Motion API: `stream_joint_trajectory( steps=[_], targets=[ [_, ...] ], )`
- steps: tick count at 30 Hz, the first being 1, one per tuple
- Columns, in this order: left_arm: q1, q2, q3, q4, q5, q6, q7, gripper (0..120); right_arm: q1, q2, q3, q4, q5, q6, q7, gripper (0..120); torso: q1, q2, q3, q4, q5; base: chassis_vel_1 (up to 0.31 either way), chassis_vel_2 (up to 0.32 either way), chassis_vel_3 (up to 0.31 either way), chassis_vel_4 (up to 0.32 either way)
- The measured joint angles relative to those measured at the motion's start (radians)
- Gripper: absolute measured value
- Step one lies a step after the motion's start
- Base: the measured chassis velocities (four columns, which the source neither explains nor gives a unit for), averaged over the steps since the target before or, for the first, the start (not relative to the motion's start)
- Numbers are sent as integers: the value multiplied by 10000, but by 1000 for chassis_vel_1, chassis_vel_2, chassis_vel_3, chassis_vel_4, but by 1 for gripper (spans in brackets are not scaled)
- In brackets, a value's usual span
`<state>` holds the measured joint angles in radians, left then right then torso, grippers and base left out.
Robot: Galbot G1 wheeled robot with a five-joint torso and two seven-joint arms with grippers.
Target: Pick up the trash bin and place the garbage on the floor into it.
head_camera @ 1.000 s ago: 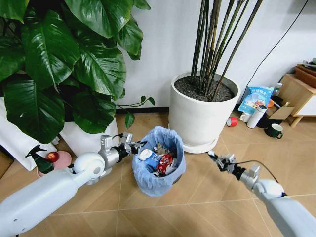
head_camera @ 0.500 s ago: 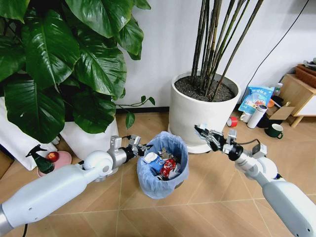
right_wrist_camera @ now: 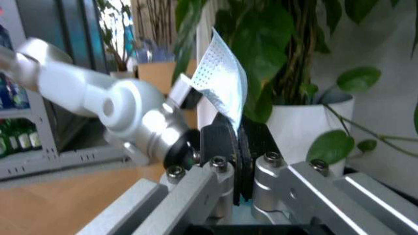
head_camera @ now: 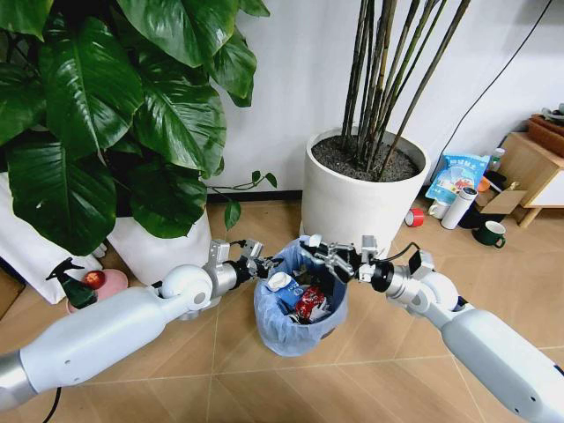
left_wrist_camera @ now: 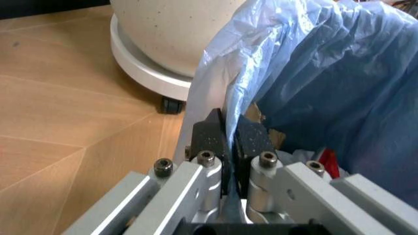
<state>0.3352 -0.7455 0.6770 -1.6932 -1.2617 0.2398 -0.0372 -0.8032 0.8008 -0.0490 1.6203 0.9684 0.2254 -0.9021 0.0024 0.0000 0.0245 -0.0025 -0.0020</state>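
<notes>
Head view: left gripper (head_camera: 254,262) pinches the trash bin (head_camera: 300,304)'s crinkly blue liner; right gripper (head_camera: 319,254) clamps a dimpled white wrapper (right_wrist_camera: 224,81) above it.

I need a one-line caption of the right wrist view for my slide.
Right gripper shut on a dotted white wrapper, with the left gripper just beyond.

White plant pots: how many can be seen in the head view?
2. One large white pot with bamboo-like stems stands behind the trash bin; another white pot, partly hidden by big leaves, stands at the left. More may be hidden.
</notes>
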Motion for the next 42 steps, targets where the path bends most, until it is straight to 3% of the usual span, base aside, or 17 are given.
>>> stream_joint_trajectory(
  steps=[5,9,23,27,30,39,42],
  targets=[
    [-16,-27,-12,-62,-50,4,-50,0,182,-146,-297,-65,-252,-132,314,4,0,0,0,1,0,0,0,0,0],
    [-49,-27,-31,-125,-110,11,-101,0,209,-340,-455,-263,-625,-232,391,25,0,0,0,-2,1,0,0,0,0],
    [-49,-26,-73,-135,-142,21,-138,0,198,-464,-250,-466,-1601,-352,221,69,0,0,0,-1,1,0,0,0,0],
    [-62,30,-86,-145,-150,30,-142,0,505,-608,-166,-483,-2627,-353,7,90,0,0,0,0,1,0,0,0,0],
    [-61,26,-107,-146,-151,31,-144,0,656,-651,-138,-454,-2911,-271,-22,97,0,0,0,0,1,0,0,0,0],
    [63,39,-236,-138,-138,31,-151,0,635,-662,308,-243,-3166,-118,221,100,0,0,-1,1,-1,0,0,0,0],
    [366,154,-626,-140,-81,32,-158,0,113,-738,965,-157,-2411,-160,862,100,0,0,-1,-1,-2,0,0,0,0]
  ],
)
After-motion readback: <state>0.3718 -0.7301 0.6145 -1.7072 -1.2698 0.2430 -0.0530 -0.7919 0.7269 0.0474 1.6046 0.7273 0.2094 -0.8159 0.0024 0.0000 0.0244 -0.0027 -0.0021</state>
